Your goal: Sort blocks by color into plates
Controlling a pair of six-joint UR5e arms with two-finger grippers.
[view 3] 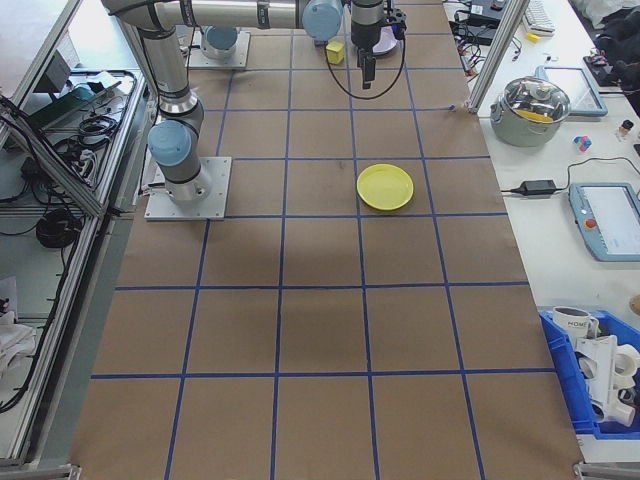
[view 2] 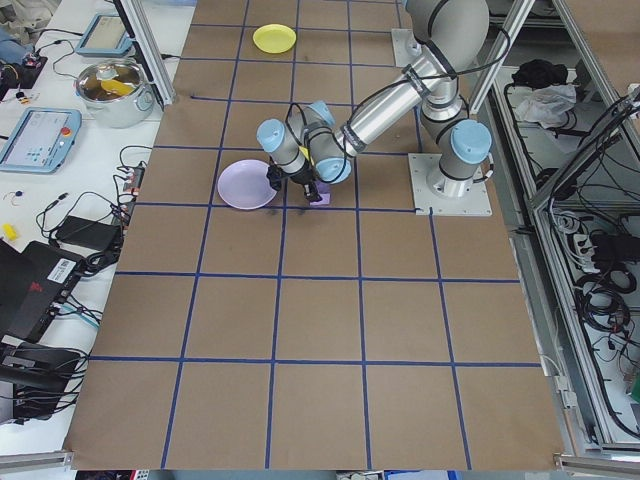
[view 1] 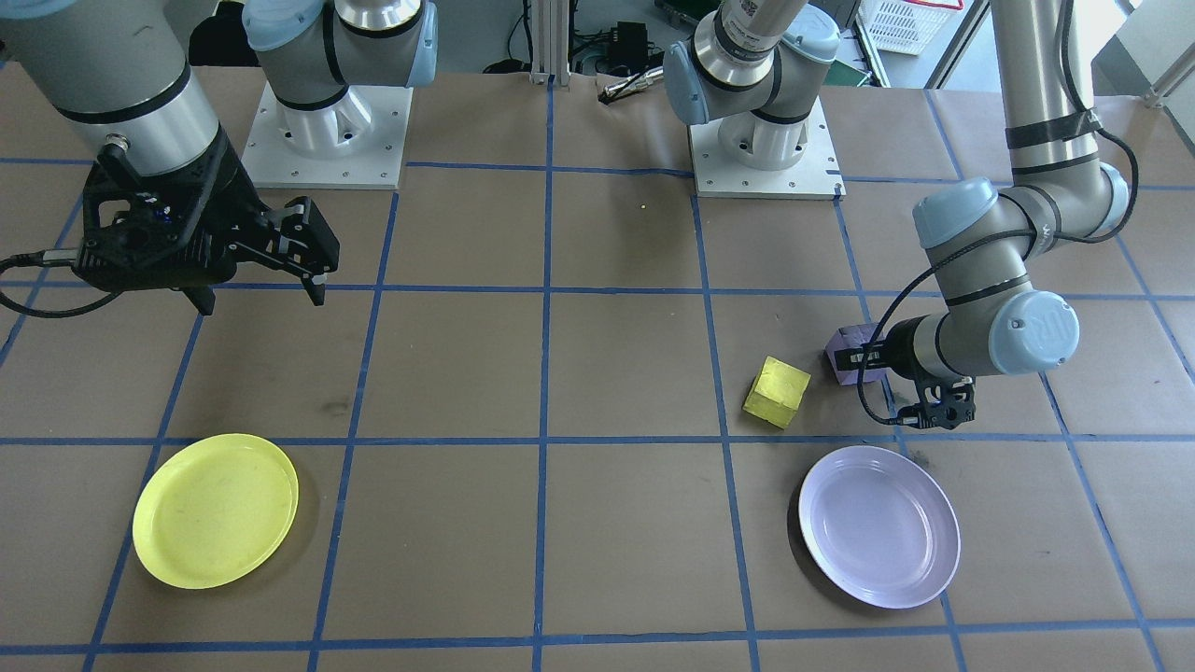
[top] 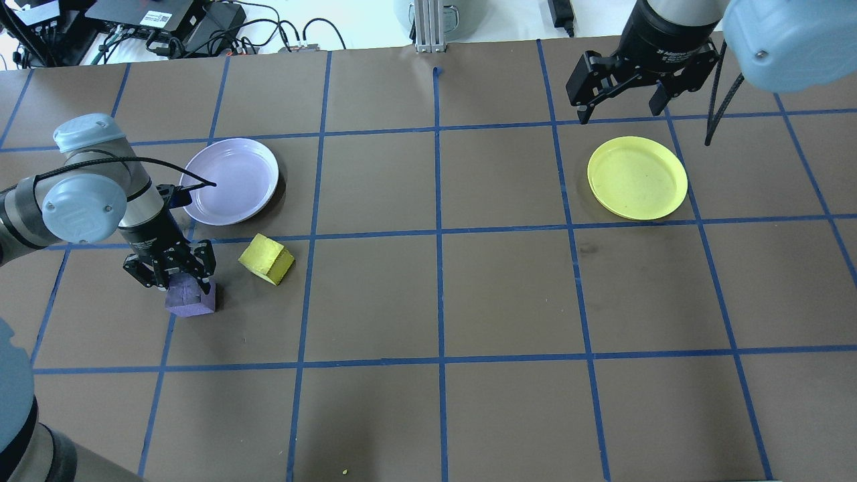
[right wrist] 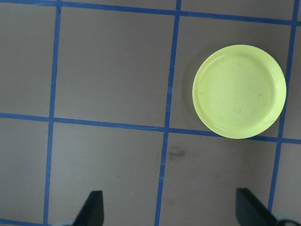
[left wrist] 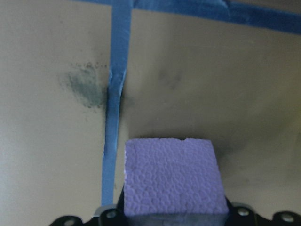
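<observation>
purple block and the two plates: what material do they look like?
Purple block: probably painted foam or soft wood; matte, pebbled, crackled skin with a nicked top edge. Lavender plate and yellow plate: likely moulded plastic; smooth, uniform colour, soft sheen, raised rims, with faint scuffs on the yellow one.

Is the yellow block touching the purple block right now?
Apart. The overhead exterior view shows bare table between the yellow block and the purple block.

yellow block (top: 266,258), purple block (top: 191,297), lavender plate (top: 231,181), yellow plate (top: 637,177)
</observation>
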